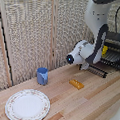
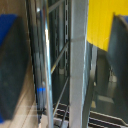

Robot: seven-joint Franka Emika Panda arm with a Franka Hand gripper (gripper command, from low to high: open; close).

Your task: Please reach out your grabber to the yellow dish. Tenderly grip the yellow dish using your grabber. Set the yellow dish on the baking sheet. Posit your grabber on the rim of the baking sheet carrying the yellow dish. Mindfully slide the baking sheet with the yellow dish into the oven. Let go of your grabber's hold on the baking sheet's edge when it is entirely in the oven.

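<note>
The yellow dish (image 1: 104, 50) sits on the baking sheet (image 1: 114, 56) at the oven (image 1: 116, 38), on the exterior view's right, partly hidden behind my arm. My gripper (image 1: 92, 65) reaches toward the sheet's front edge, above the oven's open door (image 1: 98, 70). In the blurred wrist view the gripper (image 2: 65, 55) has its fingers (image 2: 9, 55) far apart. The sheet's grey rim (image 2: 78, 65) stands between them with a gap on each side. The yellow dish (image 2: 102, 25) shows just beyond the rim. The gripper looks open.
A blue cup (image 1: 42, 76) stands on the wooden table (image 1: 93, 102) near the back curtain. A floral-rimmed white plate (image 1: 27, 106) lies at the front on the exterior view's left. A flat orange-yellow oblong piece (image 1: 76, 84) lies near the oven door.
</note>
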